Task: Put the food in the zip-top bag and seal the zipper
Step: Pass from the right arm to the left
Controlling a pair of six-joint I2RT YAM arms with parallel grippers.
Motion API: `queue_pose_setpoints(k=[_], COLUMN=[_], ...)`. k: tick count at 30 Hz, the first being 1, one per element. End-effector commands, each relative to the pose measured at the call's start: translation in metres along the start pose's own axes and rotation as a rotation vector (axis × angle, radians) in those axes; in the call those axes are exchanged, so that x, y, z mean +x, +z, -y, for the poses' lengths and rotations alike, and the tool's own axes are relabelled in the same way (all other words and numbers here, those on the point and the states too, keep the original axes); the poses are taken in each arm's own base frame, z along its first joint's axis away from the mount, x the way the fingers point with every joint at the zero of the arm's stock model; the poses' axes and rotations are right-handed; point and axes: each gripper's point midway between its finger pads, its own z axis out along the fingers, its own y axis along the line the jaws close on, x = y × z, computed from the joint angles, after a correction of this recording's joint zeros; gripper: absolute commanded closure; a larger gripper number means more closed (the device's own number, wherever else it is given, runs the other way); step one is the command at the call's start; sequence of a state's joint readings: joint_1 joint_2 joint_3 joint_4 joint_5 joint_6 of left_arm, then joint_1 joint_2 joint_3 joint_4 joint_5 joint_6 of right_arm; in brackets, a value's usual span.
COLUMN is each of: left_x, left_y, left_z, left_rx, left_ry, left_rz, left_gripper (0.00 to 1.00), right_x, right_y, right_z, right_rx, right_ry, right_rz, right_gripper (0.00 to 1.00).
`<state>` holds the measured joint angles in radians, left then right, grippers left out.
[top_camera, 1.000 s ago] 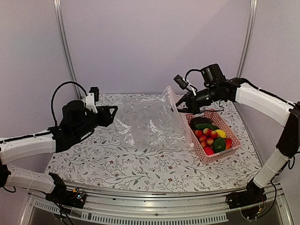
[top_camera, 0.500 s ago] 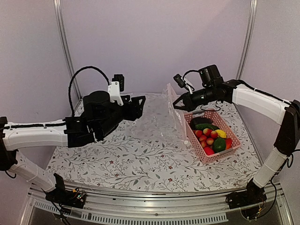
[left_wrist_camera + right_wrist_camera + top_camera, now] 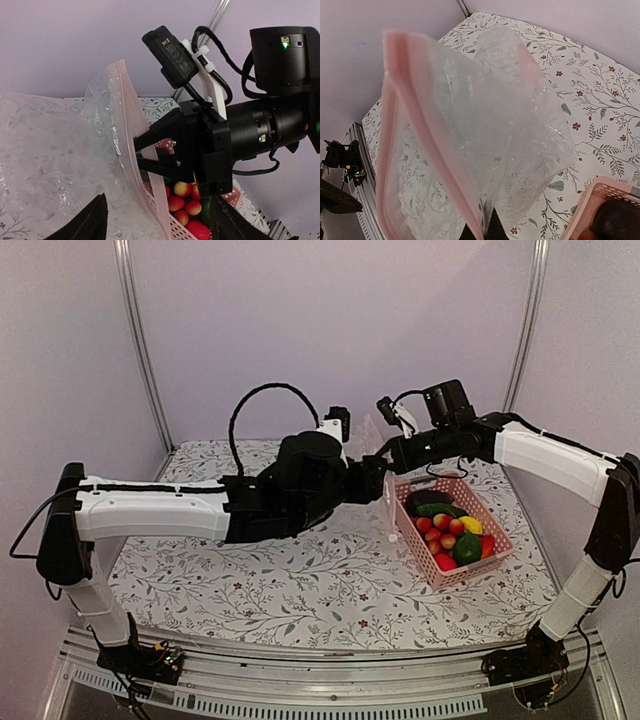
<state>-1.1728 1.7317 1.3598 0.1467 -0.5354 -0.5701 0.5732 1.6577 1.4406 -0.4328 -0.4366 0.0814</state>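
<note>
Swung in from 9 o'clock, the left gripper [image 3: 376,478] now hangs over the table [image 3: 300,590] centre, jaws spread wide and empty, just beside the zip-top bag [image 3: 60,150]. The right gripper [image 3: 139,153] pinches the zipper [image 3: 126,107], which runs steeply upright, the bag hanging below. The food [image 3: 450,530] lies in the pink basket [image 3: 478,566] at 3 o'clock.

I am seeing the right gripper [image 3: 136,153] pinching the pinkish zipper [image 3: 126,107] of the zip-top bag [image 3: 55,145], whose clear, crumpled body is filling the view's left side. Below, red and yellowish food [image 3: 182,190] is sitting in the pink basket [image 3: 172,226]. My left gripper [image 3: 157,215] is standing wide open, its fingers [image 3: 85,225] framing the bottom edge.
</note>
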Motion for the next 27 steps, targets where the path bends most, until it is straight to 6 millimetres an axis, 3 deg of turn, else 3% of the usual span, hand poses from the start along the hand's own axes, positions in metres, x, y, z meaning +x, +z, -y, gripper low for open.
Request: queue_pose_setpoints(k=[1,8,13,15,18,20,24,27], left_x=[0.026,0.042,0.036,0.032,0.015,0.01,0.008,0.01], left_y=[0.016,0.04,0.036,0.031,0.021,0.017,0.014,0.013], left_z=[-0.012,-0.031,-0.044,-0.044,-0.042,-0.039,-0.033,-0.029], left_rx=[-0.127,-0.217,-0.257,-0.242,-0.209,-0.183,-0.15,-0.138], left_ry=[-0.04,-0.034,-0.016,-0.021,-0.031,-0.028,-0.013,-0.007], left_rz=[-0.082,-0.123,-0.096,-0.07,-0.009,0.01,0.021,0.018], left_gripper=[0.33,0.54,0.91,1.0,1.0,1.0,1.0,1.0], right_x=[-0.016,-0.017,-0.013,-0.009,-0.002,0.004,0.009,0.006], right_y=[-0.01,-0.013,-0.017,-0.019,-0.02,-0.017,-0.011,-0.009], right_z=[0.003,0.004,0.016,0.029,0.043,0.038,0.014,0.013], right_rx=[0.091,0.126,0.197,0.268,0.341,0.307,0.167,0.159], right_ry=[0.007,0.023,0.027,0.034,0.03,0.02,0.005,-0.004], right_rz=[0.061,0.073,0.075,0.073,0.065,0.048,0.031,0.03], right_gripper=[1.0,1.0,1.0,1.0,1.0,0.98,0.76,0.68])
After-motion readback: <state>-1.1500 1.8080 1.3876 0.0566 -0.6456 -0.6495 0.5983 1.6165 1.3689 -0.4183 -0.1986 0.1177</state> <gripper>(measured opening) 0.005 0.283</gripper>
